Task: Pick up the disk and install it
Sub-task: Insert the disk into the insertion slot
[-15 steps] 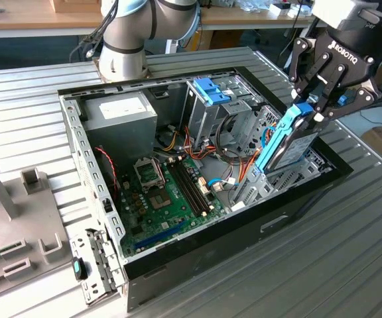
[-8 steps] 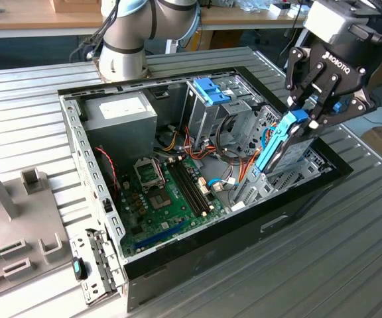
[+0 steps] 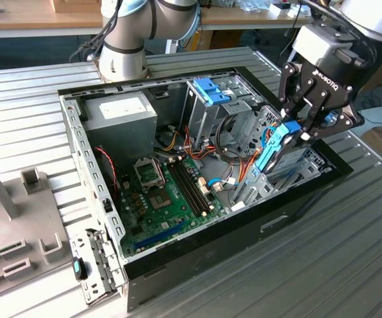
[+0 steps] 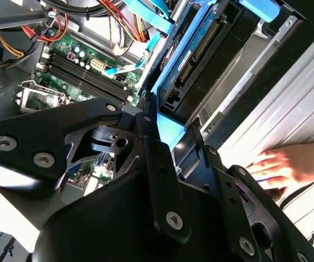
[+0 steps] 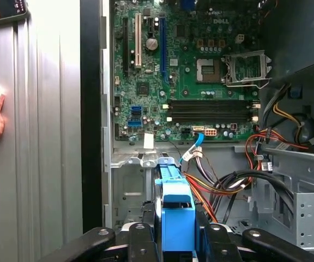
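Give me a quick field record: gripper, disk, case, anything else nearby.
computer case: open, lying on the slatted table, motherboard exposed
gripper: shut on the disk
disk: blue carrier, tilted, over the drive cage at the exterior view's right end of the case, not seated
person's hand: flat on the table beside the case

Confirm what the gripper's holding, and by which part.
The disk, held on edge over the open computer case. The gripper is shut on the end of its blue carrier rail, one finger on each side.
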